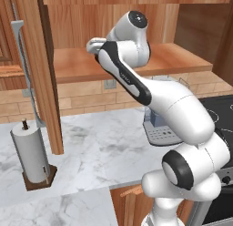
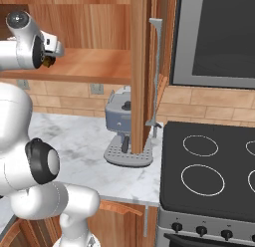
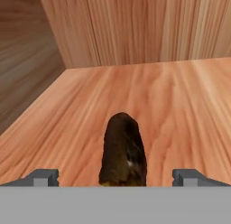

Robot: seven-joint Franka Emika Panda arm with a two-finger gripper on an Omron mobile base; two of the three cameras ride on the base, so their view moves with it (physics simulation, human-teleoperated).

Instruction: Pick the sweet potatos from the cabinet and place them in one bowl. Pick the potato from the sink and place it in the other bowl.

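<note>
One sweet potato (image 3: 123, 151), dark olive-brown and oblong, lies on the cabinet's wooden shelf (image 3: 180, 105) with its length pointing away from the hand. My gripper (image 3: 117, 177) is open, its two fingertips (image 3: 43, 177) standing wide to either side of the tuber's near end without touching it. In the left base view the arm reaches up into the cabinet (image 1: 182, 59), with the hand (image 1: 94, 46) just over the shelf's front. In the right base view the hand (image 2: 54, 51) sits at the shelf's left end (image 2: 94, 66).
The cabinet's open door (image 1: 43, 74) hangs left of the arm. Its back and left walls close in the shelf. Below on the marble counter (image 1: 91, 152) stand a paper towel holder (image 1: 31, 156) and a coffee machine (image 2: 122, 126). A black stove (image 2: 214, 166) is to the right.
</note>
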